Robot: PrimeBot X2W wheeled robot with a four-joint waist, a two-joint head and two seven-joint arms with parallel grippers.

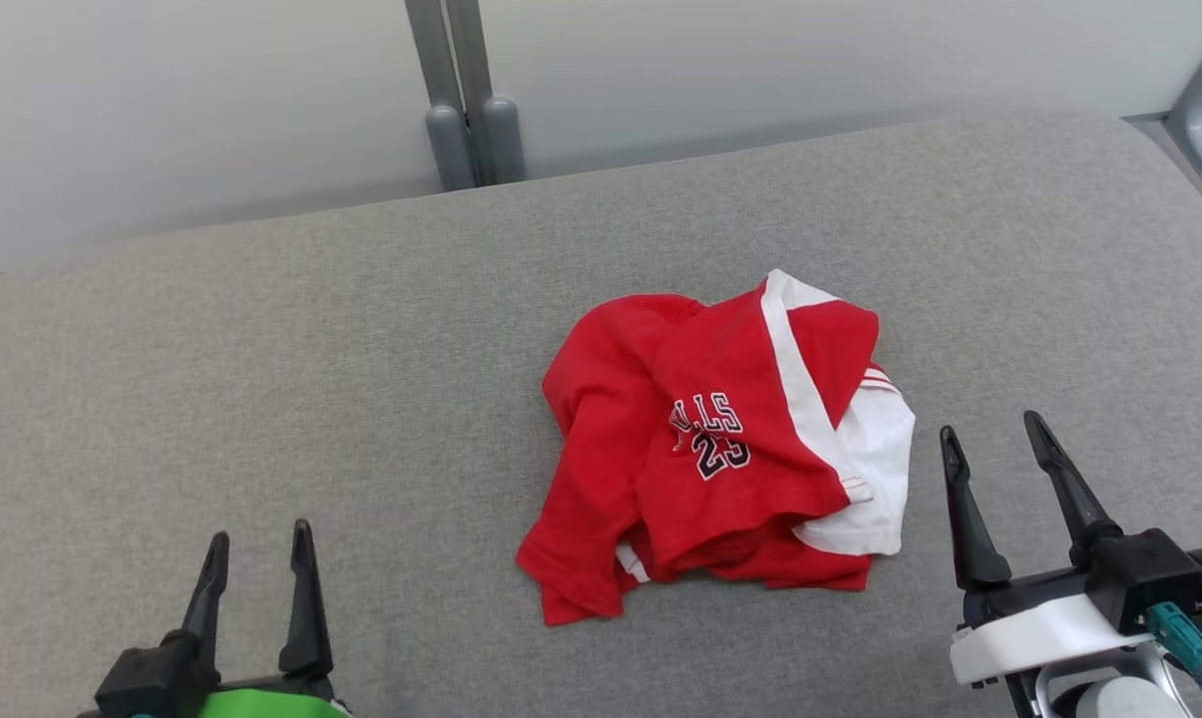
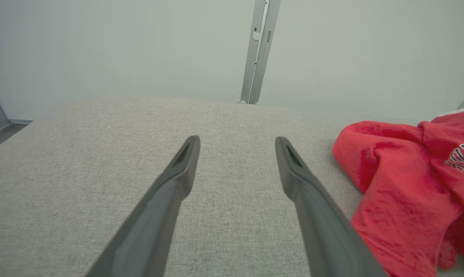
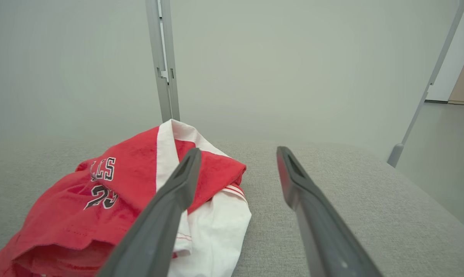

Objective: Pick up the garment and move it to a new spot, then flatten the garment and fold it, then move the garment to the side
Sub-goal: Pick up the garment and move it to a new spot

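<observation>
**Jersey is a heap, basically everything left to do**

The crumpled red-and-white basketball jersey (image 1: 710, 449) sits bunched mid-way across the grey fabric-covered table (image 1: 261, 349), not flattened or folded yet. The left claw (image 1: 261, 534) and right claw (image 1: 992, 427) are both spread wide and empty, with the right one closer to the jersey. Only the grey metal posts (image 1: 466, 100) stand behind the far edge, so the reach looks unobstructed to me.

The head camera looks forward and down from well above the grey tabletop (image 1: 261, 329), with the left end effector (image 1: 261, 533) and right end effector (image 1: 991, 424) at its lower corners. Each wrist camera sits low and close over the tabletop, facing along its own fingers (image 2: 168, 192) toward the pale wall (image 2: 101, 46). All three share the red garment (image 1: 720, 449) (at the left wrist view's right edge) and the grey post (image 1: 466, 100).
</observation>
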